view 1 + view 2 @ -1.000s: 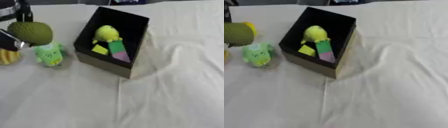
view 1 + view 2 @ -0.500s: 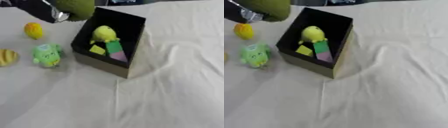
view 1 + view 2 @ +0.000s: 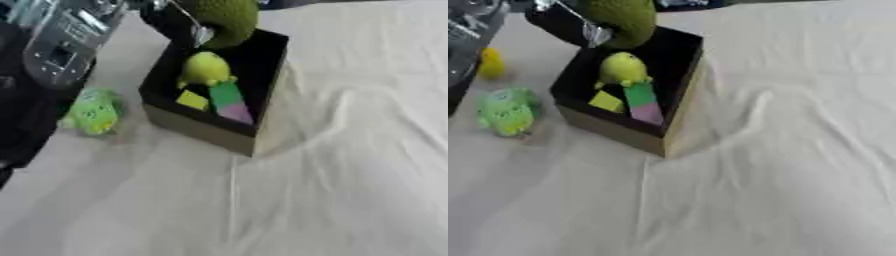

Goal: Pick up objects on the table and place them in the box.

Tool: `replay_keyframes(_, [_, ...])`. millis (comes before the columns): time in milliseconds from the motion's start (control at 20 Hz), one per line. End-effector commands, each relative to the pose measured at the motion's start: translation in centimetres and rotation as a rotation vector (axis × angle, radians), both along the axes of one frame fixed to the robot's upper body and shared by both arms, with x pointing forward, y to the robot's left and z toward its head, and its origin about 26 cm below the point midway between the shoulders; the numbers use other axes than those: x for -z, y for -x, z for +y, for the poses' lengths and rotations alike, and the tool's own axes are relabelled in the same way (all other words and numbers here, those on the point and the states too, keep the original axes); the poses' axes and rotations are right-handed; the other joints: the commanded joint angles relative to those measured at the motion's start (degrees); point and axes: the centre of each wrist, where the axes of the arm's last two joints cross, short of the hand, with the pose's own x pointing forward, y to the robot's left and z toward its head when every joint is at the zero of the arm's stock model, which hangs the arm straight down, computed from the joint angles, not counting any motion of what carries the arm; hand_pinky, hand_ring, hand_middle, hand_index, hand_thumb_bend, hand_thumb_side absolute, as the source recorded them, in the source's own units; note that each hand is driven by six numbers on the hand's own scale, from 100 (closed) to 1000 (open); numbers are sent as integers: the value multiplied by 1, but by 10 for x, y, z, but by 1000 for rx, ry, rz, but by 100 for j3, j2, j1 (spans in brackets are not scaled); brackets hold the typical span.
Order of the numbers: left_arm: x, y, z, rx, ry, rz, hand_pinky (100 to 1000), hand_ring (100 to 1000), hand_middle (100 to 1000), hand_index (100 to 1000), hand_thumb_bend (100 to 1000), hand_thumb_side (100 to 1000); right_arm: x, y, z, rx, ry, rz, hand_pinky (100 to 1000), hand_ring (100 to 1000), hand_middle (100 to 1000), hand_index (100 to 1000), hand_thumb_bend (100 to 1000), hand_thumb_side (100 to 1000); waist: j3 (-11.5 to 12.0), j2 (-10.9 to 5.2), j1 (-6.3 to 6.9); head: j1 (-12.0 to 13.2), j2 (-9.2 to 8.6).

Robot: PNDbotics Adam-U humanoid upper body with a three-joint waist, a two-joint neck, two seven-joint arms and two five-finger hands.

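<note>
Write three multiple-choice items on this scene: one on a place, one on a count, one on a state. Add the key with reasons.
1. Where is the large bumpy dark-green fruit?
A. Over the far end of the black open-topped box
B. On the cloth to the right of the box
C. Beside the light-green toy

2. How many things lie inside the box?
A. None
B. Three
C. Six

3. What state is the light-green frog-like toy in?
A. Lying in the box
B. Held by a hand
C. On the white cloth to the left of the box, untouched

Key: 1 A, the fruit hangs above the box's far edge, with the left hand around it. 2 B, a yellow-green rounded toy, a small yellow block and a green-and-pink flat block show inside. 3 C, it sits on the cloth outside the box wall, with no hand on it.
</note>
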Motion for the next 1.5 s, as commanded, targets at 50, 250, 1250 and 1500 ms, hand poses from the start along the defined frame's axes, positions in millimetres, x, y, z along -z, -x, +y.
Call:
replay_keyframes(50, [4, -14, -5, -32, -16, -21, 707, 644, 609, 633, 248, 100, -9, 5, 2, -14, 15, -24, 837, 816, 642, 784, 100, 776, -17, -188, 33, 22, -41])
replay_keyframes(250, [19, -29, -4, -58, -61, -12, 787, 735, 706, 769, 484, 100, -9, 5, 3, -16, 13, -21, 837, 816, 642, 784, 100, 783, -18, -175, 39, 10, -35])
replay_keyframes(1250, [-24, 2, 67, -166, -3, -187, 871, 850, 840, 905, 555, 310, -5, 6, -3, 19, 4, -12, 837, 815, 640, 783, 100, 790, 109, -198, 81, -84, 16])
replay_keyframes(1500, [-32, 17, 140, -356, 7, -167, 873, 855, 842, 901, 578, 299, -6, 7, -6, 31, 7, -18, 838, 815, 641, 783, 100, 789, 180, -178, 104, -86, -6])
